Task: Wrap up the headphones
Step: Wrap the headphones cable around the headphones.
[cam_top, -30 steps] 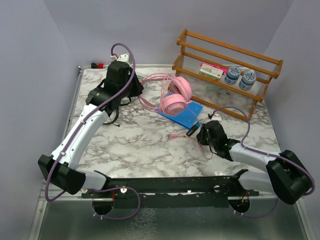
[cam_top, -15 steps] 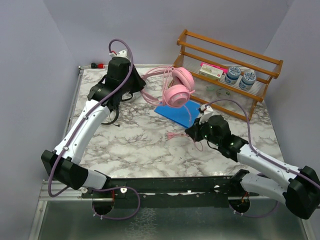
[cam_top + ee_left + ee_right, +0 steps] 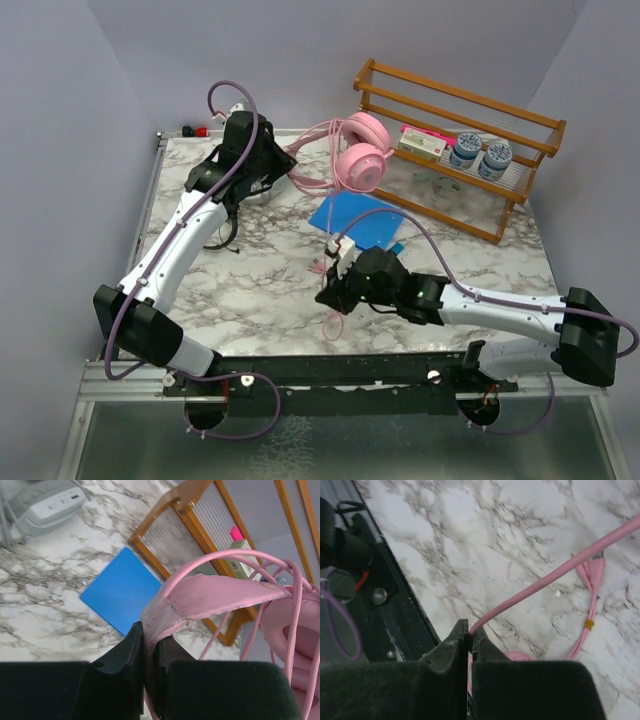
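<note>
The pink headphones (image 3: 360,150) hang in the air by the wooden rack's left end, held by their headband (image 3: 220,590). My left gripper (image 3: 283,165) (image 3: 148,630) is shut on that headband's end. Loops of pink cable (image 3: 305,180) trail from the earcups. My right gripper (image 3: 332,288) (image 3: 470,630) is shut on the pink cable (image 3: 560,570) low over the marble, near the front middle. The cable's split end (image 3: 592,570) lies on the table beside it. A grey-white pair (image 3: 47,505) lies on the table below the left arm. Only a thin black cable (image 3: 226,238) shows of a black pair.
A blue pad (image 3: 355,218) lies flat mid-table. A wooden rack (image 3: 450,110) stands at the back right holding two jars (image 3: 480,155) and a small box. The black frame rail (image 3: 395,625) runs along the near table edge, right beside my right gripper.
The left gripper kept the pink headphones held up and moved them slightly back toward the rack. The right gripper shut on the pink cable and swung left toward the front middle.
</note>
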Controlling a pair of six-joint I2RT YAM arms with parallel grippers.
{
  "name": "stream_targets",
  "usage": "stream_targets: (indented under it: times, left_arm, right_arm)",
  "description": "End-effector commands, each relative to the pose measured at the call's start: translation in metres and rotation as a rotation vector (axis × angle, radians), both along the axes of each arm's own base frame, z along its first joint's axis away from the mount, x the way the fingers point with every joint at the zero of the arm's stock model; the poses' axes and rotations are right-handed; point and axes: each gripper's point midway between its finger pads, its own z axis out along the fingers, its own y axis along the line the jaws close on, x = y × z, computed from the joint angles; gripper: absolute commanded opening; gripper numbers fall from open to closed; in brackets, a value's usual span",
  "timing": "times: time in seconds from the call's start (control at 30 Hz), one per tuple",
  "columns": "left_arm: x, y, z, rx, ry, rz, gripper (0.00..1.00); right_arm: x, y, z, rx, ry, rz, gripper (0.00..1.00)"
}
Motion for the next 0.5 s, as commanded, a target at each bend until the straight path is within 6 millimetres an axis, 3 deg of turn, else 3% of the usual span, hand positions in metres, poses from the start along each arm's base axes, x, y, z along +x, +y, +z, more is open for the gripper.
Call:
stream_targets:
  times: [0.0, 0.17, 0.47]
  left_arm:
    - [0.034, 0.043, 0.036, -0.004, -0.141, 0.295, 0.00]
    - [0.049, 0.084, 0.036, 0.189, -0.192, 0.468, 0.00]
    - [0.036, 0.124, 0.014, 0.504, -0.197, 0.526, 0.00]
  right_arm:
    - [-0.019, 0.019, 0.049, 0.106, -0.046, 0.120, 0.01]
    - [-0.018, 0.011, 0.097, 0.149, -0.102, 0.110, 0.01]
    - [0.045, -0.018, 0.164, -0.004, -0.357, -0.144, 0.01]
